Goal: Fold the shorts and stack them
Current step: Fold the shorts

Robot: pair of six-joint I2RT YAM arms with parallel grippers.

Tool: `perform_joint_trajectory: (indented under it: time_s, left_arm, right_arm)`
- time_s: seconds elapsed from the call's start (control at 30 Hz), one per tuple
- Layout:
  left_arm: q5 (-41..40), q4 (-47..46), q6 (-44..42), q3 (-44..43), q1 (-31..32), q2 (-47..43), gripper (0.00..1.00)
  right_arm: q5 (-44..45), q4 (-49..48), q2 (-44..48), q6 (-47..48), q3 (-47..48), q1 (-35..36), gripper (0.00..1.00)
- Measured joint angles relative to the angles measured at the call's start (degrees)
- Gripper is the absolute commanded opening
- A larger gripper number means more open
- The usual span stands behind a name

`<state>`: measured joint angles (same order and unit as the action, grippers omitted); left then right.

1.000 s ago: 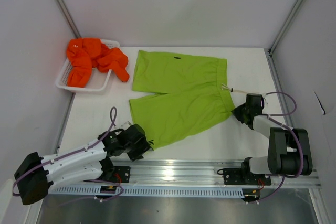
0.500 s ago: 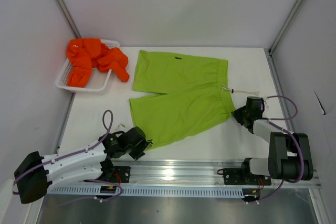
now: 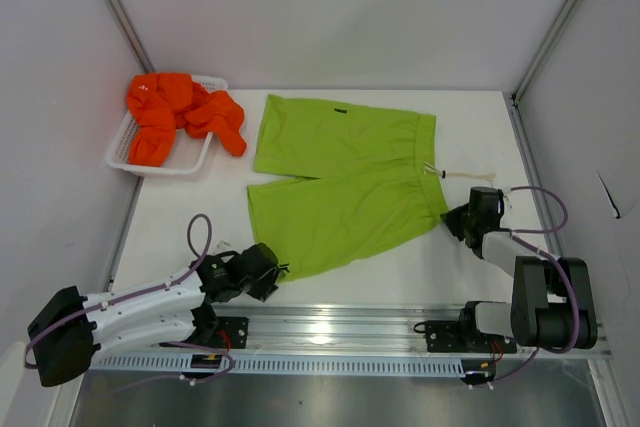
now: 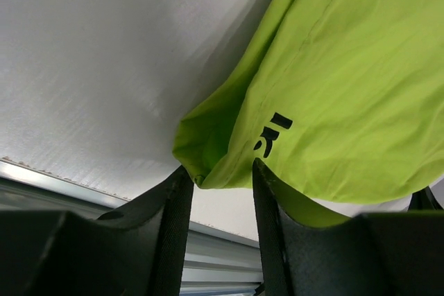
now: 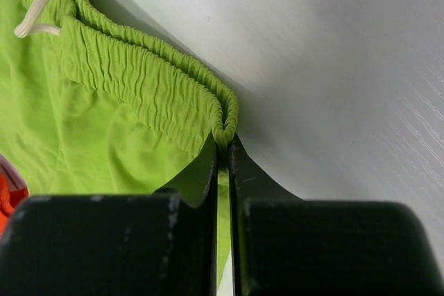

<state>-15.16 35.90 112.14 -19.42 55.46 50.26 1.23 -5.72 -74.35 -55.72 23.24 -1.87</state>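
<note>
Top external | green shorts (image 3: 340, 177) flat | left end effector (image 3: 275, 269) half-open, right (image 3: 450, 219) pinching waistband (image 5: 152, 81)

white arms (image 3: 140, 307), black joints, purple cables (image 3: 190, 235)

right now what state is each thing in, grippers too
green shorts, spread out, unfolded
orange shorts, crumpled in the basket, spilling over its right rim
basket, upright, holding the orange shorts
left gripper, part open, a green leg hem corner between its fingers
right gripper, shut on the green shorts' waistband edge
</note>
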Motion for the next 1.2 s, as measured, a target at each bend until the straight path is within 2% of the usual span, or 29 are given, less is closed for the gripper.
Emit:
perform_joint_trajectory:
  time_s: [0.07,0.27,0.37,0.43,0.67,0.97,1.2]
  left_arm:
    - [-0.3,0.3,0.6,0.0,0.0,0.1,0.41]
    - [-1.7,1.9,1.8,0.0,0.1,0.5,0.27]
    - [-2.5,2.9,2.1,0.0,0.1,0.5,0.09]
    - [-2.9,3.3,2.1,0.0,0.1,0.3,0.00]
    - [-5.4,6.2,1.4,-0.8,0.1,-0.4,0.00]
    - [-7.4,18.4,-4.3,-14.2,0.2,2.2,0.00]
    - [-8.3,22.0,-7.6,-16.4,0.2,-1.0,0.00]
  right_arm:
    - [0.0,0.2,0.5,0.0,0.0,0.0,0.00]
    - [0.6,2.1,2.9,0.0,-0.2,0.0,0.00]
    - [1.4,3.6,4.2,0.0,-0.2,0.0,0.00]
    - [1.4,4.4,5.0,0.0,-0.2,0.0,0.00]
    - [2.0,7.9,8.0,-0.3,-0.3,0.8,0.00]
    - [2.9,23.8,15.0,-0.9,3.8,1.1,0.00]
    - [2.3,33.9,21.1,0.3,5.4,1.1,0.00]
